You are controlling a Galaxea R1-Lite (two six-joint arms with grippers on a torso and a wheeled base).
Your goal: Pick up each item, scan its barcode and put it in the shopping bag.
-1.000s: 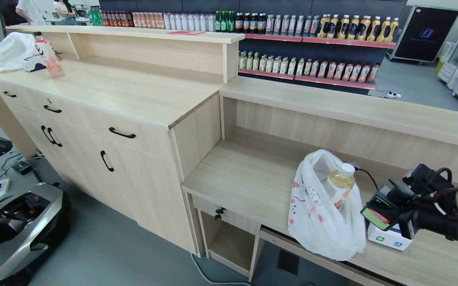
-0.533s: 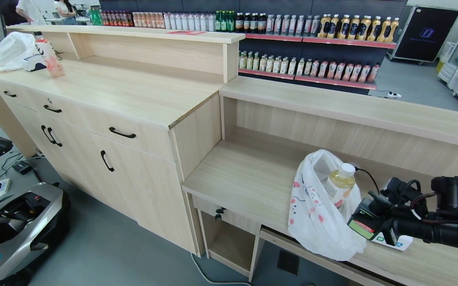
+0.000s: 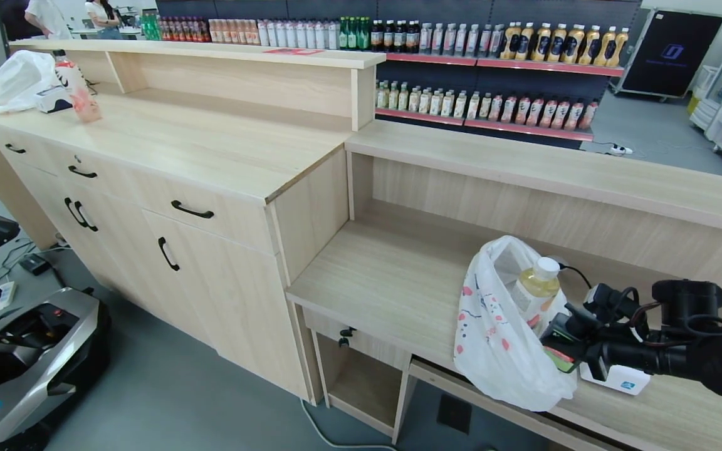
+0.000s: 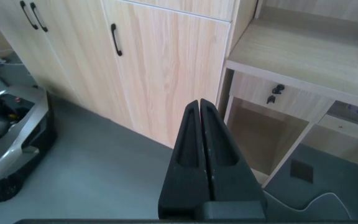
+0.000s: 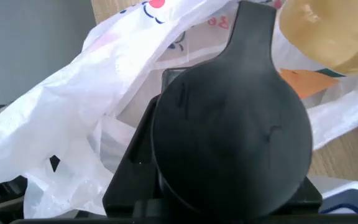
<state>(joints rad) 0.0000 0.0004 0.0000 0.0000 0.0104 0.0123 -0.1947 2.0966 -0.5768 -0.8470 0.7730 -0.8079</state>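
The black item (image 3: 556,352) is gripped tight in the R gripper (image 3: 577,343). Vs. 1 s ago it has been lowered against the side of the shopping bag (image 3: 499,338). Scan is prob. done; drop-in is next. L gripper (image 4: 202,134) is pressed together, w/ nothing held.

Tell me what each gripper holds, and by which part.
Left gripper: nothing. Right gripper: a black round item at the shopping bag; grip place hidden.
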